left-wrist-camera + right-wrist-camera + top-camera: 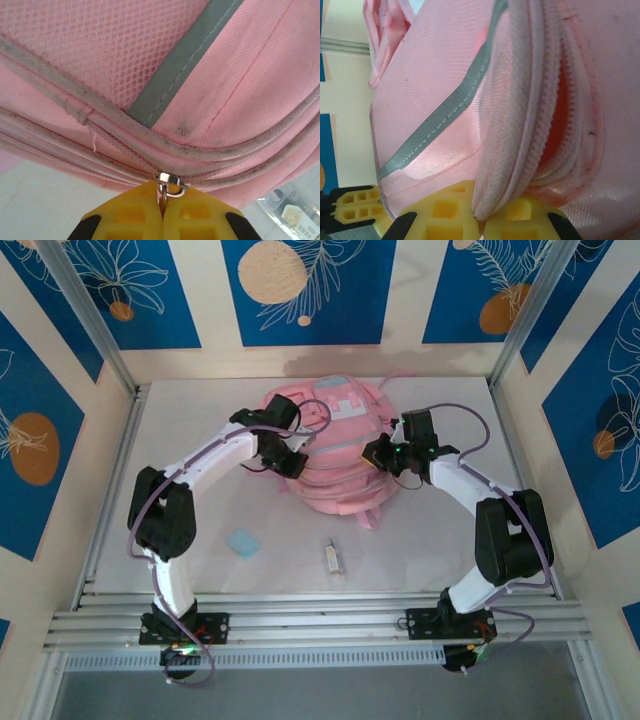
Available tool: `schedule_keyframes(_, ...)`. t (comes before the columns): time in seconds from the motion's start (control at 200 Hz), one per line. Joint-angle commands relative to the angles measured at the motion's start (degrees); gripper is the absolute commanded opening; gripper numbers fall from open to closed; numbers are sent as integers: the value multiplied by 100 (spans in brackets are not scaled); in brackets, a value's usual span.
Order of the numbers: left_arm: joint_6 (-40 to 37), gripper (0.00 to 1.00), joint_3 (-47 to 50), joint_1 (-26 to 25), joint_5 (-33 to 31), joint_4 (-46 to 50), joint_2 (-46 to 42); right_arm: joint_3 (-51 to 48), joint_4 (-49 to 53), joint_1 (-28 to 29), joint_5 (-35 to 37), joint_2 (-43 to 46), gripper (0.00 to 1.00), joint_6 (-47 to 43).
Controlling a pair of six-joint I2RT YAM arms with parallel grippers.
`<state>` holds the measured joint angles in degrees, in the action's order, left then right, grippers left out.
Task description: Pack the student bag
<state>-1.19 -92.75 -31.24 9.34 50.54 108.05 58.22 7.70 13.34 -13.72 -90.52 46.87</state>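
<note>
White surface, far centre, between both arms: large soft pink fabric student bag (pixel 335 455); left fingers (pixel 132 212) clenched on its small metal zip pull (pixel 169 181), right fingers (pixel 445 205) clenched on the pink zip lip (pixel 500 165), so the zip line likely runs grip to grip, crosswise.

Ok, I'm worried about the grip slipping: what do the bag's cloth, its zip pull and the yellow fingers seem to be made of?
Student bag: matte, synthetic-looking woven cloth, with visible weave and stitching, plus a mesh panel. Zip pull: bright metal, judging by its silvery glint. Fingers: hard yellow plastic, likely moulded, with square recesses.
</note>
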Motion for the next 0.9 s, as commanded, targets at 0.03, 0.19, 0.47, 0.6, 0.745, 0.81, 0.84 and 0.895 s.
schedule_keyframes(0.03,-435,0,120,353,-1700,433,-56,351,122,-145,418,77,0,-977)
schedule_keyframes(0.19,-854,0,712,403,-3375,-1462,-199,478,257,-158,371,17,0,-1437)
schedule_keyframes(0.47,-659,39,271,646,-1844,-1172,-124,820,485,-109,-25,43,1,-1658)
schedule_keyframes(0.6,86,61,542,628,-1037,-1116,-477,812,926,176,151,421,46,-1502)
schedule_keyframes(0.745,822,66,1261,628,-360,-1706,-1045,613,1616,806,630,945,73,-1613)
schedule_keyframes(0.81,1010,71,1460,629,-178,-1905,-1232,512,2000,1131,846,1135,78,-1620)
schedule_keyframes(0.84,1083,75,1523,637,-106,-1980,-1295,446,2139,1290,898,1200,80,-1612)
schedule_keyframes(0.895,1206,87,1615,645,1,-2129,-1392,308,2377,1606,1023,1312,83,-1518)
